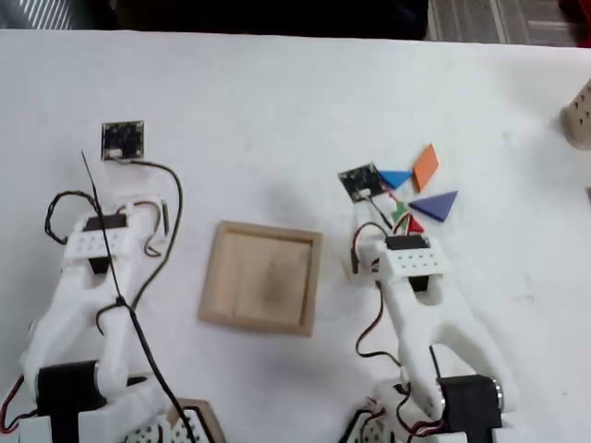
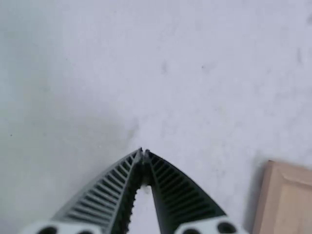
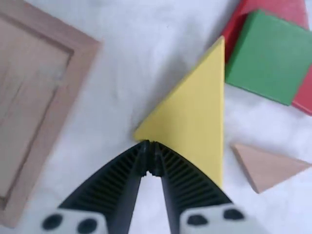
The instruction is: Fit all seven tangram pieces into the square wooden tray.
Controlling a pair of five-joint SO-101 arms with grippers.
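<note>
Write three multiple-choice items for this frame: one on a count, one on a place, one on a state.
1. How many pieces lie in the wooden tray?
A. Seven
B. Three
C. None

2. Where does the green square lie?
A. Inside the tray
B. Partly over the red piece
C. Alone on bare table

3. What state is the left gripper in?
A. Shut
B. Wide open
C. Holding a piece

Answers:
1 C: the tray's floor is bare wood.
2 B: the green edge overlaps red in the right wrist view.
3 A: its tips meet over the white table with nothing between them.
</note>
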